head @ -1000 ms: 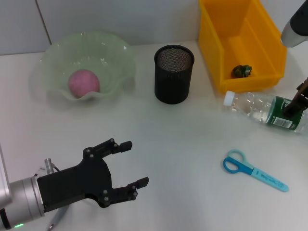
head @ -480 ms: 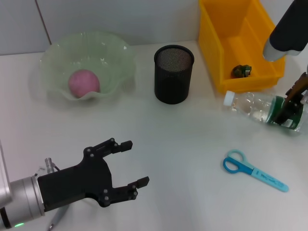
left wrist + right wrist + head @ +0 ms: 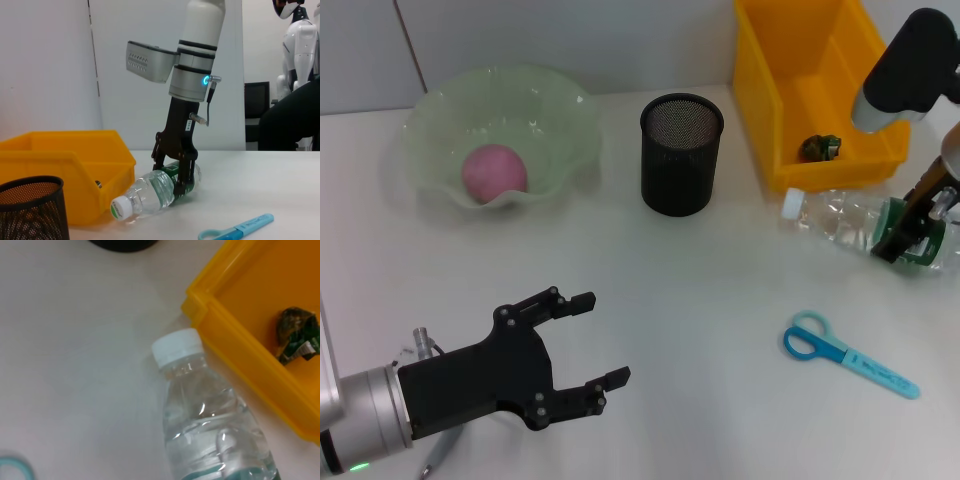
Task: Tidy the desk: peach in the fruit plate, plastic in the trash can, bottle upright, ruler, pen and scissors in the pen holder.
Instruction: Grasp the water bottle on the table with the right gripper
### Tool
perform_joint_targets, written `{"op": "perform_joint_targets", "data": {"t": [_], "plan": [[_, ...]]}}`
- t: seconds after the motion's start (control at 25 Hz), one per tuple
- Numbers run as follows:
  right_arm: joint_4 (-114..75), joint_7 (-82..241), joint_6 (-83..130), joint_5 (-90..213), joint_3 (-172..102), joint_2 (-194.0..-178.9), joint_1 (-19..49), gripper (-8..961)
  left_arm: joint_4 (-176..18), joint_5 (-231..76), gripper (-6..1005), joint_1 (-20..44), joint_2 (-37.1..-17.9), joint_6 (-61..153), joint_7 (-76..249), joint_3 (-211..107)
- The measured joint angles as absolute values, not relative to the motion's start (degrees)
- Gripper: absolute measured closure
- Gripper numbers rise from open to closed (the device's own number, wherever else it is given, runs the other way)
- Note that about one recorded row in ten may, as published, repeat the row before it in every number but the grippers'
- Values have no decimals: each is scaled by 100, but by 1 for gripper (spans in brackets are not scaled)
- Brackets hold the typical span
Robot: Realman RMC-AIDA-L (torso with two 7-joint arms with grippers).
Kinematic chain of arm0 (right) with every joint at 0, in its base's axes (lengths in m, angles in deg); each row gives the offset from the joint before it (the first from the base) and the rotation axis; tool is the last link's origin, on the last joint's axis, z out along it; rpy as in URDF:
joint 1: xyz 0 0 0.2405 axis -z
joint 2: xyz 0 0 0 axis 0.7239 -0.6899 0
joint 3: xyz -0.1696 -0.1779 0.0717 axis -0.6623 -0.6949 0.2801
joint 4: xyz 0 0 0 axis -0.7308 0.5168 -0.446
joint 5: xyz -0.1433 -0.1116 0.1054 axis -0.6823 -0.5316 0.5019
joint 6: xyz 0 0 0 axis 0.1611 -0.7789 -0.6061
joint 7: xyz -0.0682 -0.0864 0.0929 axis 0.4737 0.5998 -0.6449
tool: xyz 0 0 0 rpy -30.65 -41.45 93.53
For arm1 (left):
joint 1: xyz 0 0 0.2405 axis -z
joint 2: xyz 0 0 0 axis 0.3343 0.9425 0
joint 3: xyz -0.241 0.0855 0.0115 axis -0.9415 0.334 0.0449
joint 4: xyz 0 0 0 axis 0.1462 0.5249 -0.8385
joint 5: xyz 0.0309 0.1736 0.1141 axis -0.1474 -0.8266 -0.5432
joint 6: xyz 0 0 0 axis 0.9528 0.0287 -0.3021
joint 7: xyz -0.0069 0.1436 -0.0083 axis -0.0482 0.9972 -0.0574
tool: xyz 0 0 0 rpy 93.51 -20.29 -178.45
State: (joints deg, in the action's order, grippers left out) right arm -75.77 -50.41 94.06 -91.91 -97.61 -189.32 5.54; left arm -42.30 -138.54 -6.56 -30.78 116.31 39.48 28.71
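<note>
Peach (image 3: 494, 171) sits in the green plate (image 3: 560, 115) at the far left of the desk (image 3: 700, 290). Nearer and still on the left, the left gripper (image 3: 590, 339) hovers over bare desk with its fingers spread wide and nothing between them; a thin metal object (image 3: 432, 459) lies partly hidden under that arm at the near edge. In the middle, toward the far side, stands the black mesh holder (image 3: 681, 153), upright. To its right is the yellow bin (image 3: 817, 90), with a crumpled dark green scrap of plastic (image 3: 822, 146) lying in its near corner. Just in front of the bin the bottle (image 3: 840, 221) lies on its side, white cap (image 3: 791, 204) pointing left, clear body with a green label toward the right end. The right gripper (image 3: 903, 232) comes down from above onto that label end; in the left wrist view its dark fingers (image 3: 182, 176) straddle the bottle's body and press against it. The bottle lies close to the bin's front wall; the right wrist view shows its cap just beside the bin's corner. Nearer, on the right, blue scissors (image 3: 848, 355) lie flat, loops to the left, well apart from the bottle
</note>
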Motion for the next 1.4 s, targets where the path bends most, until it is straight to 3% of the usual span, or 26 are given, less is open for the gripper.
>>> {"op": "perform_joint_targets", "data": {"t": [1.4], "plan": [[-6843,-5109,9288,-9181,-9833,-18965,261,143,-4193,-13854,178,-644,-3078,11700,3930,2894]]}}
